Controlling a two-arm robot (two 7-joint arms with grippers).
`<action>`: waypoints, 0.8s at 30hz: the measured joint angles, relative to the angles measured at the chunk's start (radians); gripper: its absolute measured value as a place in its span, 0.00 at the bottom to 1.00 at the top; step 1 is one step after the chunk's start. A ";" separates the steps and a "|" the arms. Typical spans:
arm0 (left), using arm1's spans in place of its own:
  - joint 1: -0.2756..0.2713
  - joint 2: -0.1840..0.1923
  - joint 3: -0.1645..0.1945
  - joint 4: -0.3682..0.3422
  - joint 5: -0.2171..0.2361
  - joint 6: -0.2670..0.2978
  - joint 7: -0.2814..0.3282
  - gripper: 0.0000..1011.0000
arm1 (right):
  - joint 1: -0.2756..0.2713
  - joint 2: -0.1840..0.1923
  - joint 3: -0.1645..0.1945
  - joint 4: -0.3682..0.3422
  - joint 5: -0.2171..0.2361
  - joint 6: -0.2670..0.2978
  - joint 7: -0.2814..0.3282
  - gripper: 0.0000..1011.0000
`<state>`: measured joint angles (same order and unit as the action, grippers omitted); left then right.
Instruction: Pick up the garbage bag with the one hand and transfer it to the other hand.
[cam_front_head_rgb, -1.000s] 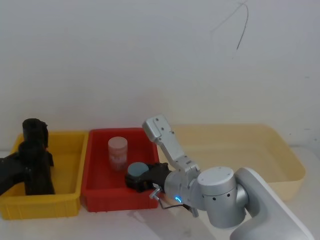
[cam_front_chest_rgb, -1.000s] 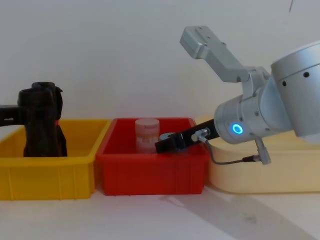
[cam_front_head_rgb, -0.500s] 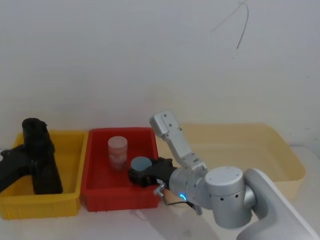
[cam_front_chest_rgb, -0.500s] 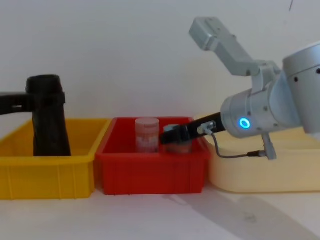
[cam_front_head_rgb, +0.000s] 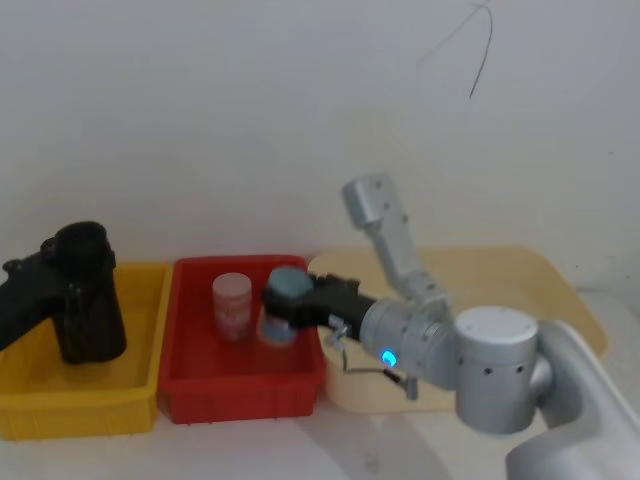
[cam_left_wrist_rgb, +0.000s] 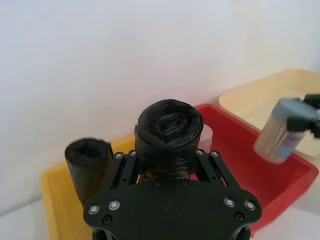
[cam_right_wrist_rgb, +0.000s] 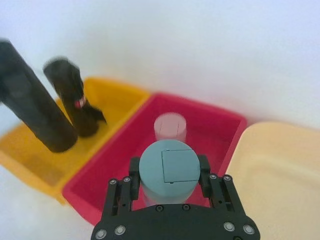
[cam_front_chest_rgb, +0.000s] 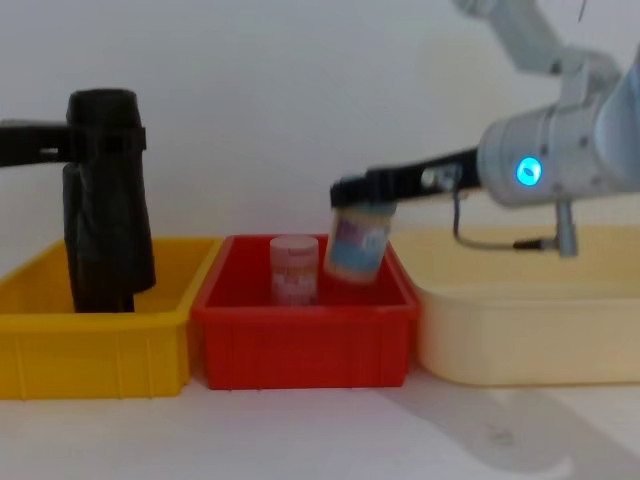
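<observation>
Three containers line the lower half of the chest view behind a bare strip of white table (cam_front_chest_rgb: 300, 440): yellow bin (cam_front_chest_rgb: 100, 350) at lower left, red bin (cam_front_chest_rgb: 300, 345) at centre, cream tub (cam_front_chest_rgb: 520, 335) at lower right. Neighbouring walls stand just beside one another.

Left gripper (cam_left_wrist_rgb: 167, 150) enters at the chest view's left edge, above mid height. It is clamped on the garbage bag (cam_left_wrist_rgb: 170, 122) near its upper end, one finger on each side. The bag hangs roughly upright at upper left over the yellow bin. Its lower end shows just above the bin's front wall, clear of the bin floor. A second black roll (cam_left_wrist_rgb: 87, 160) stands in the same bin just beside it.

Right gripper (cam_right_wrist_rgb: 168, 172) reaches from the right edge to frame centre and is closed on a blue-lidded jar (cam_front_chest_rgb: 357, 240), gripped at the lid. The jar hangs tilted over the red bin's right half. A pale pink jar (cam_front_chest_rgb: 294, 268) stands upright in that bin, just beside it.

Open air lies between bag and held jar, over the red bin's left half. The right arm, with a blue ring light (cam_front_chest_rgb: 527, 170), crosses above the cream tub.

A plain white wall (cam_front_chest_rgb: 250, 80) rises directly behind the bins. A thin dark curved line (cam_front_head_rgb: 482, 50) marks it at the head view's upper right
</observation>
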<state>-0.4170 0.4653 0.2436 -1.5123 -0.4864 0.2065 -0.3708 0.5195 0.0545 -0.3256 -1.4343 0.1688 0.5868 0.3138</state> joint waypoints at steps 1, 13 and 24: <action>0.000 0.000 0.000 0.000 0.000 0.000 0.000 0.42 | 0.000 0.000 0.005 -0.006 0.005 0.002 0.000 0.66; -0.056 -0.013 0.025 -0.016 0.039 0.008 0.019 0.42 | 0.000 -0.004 0.098 -0.109 0.054 0.025 -0.035 0.66; -0.139 -0.045 0.068 0.047 0.044 -0.016 -0.036 0.42 | 0.005 0.015 0.129 -0.131 0.010 0.016 -0.122 0.66</action>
<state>-0.5555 0.4205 0.3115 -1.4651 -0.4423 0.1903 -0.4071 0.5250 0.0695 -0.1966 -1.5653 0.1788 0.6026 0.1921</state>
